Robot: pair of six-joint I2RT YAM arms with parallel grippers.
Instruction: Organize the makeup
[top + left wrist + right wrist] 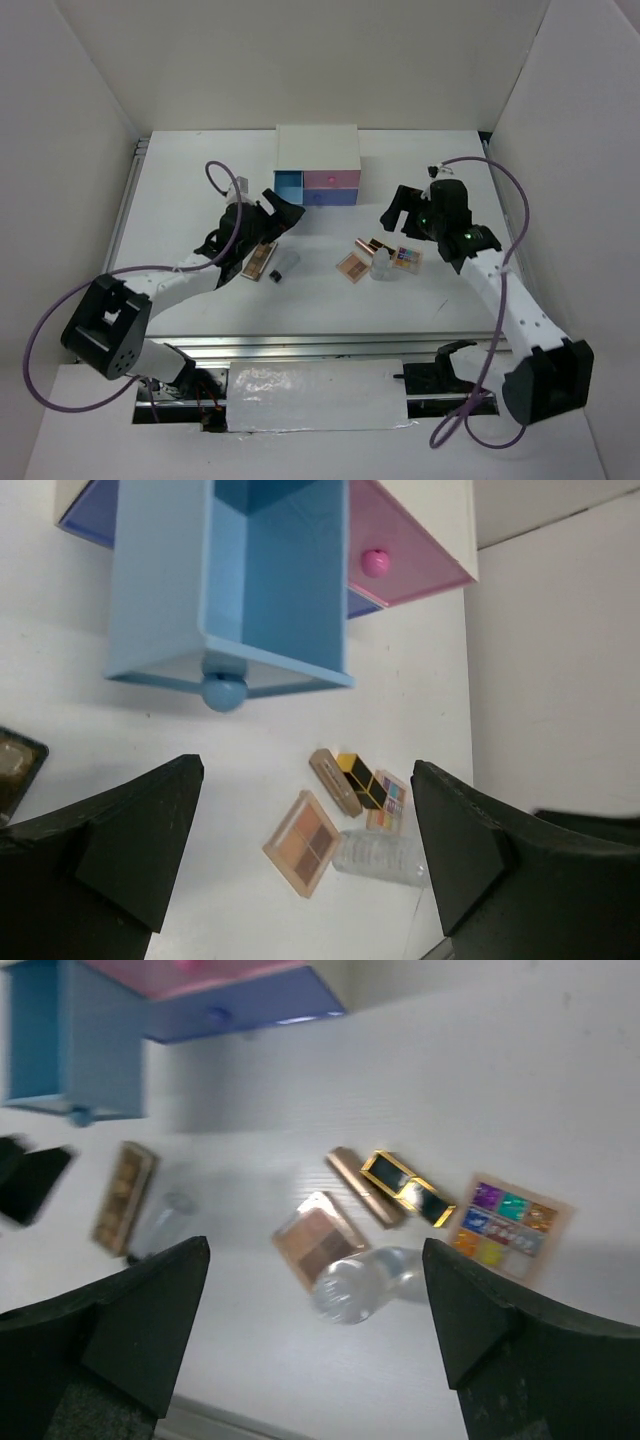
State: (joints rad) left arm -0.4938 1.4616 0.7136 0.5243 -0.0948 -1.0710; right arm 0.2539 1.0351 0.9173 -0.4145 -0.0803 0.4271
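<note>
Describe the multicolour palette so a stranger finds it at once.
Start at the white drawer box at the table's back. In front, toward the right arm, lies a cluster of cosmetics; the multicolour palette is its rightmost piece. Only its pans include purple, teal, orange and yellow.

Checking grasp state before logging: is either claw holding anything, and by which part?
Nothing is held. The left claw and right claw are both open and empty, with the makeup lying loose on the table.
</note>
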